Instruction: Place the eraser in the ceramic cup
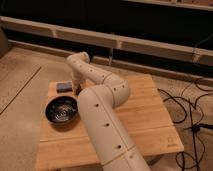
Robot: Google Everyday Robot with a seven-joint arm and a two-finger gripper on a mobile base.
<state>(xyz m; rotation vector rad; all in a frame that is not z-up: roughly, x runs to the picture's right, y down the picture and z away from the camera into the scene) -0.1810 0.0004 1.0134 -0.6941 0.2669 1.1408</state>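
My white arm [102, 107] rises from the bottom of the camera view, bends over the wooden table [145, 117] and reaches down at its far left part. The gripper [78, 90] is low over the table, just right of a flat blue-grey pad [63, 87], and the arm's own wrist covers most of it. A small dark shape shows at the gripper's tip, but I cannot tell whether it is the eraser. The ceramic cup is hidden from this view.
A wide black bowl [62, 110] sits on the table's left side, in front of the pad. Black cables [192, 107] lie on the floor to the right. A dark wall with a pale ledge [125, 42] runs behind the table.
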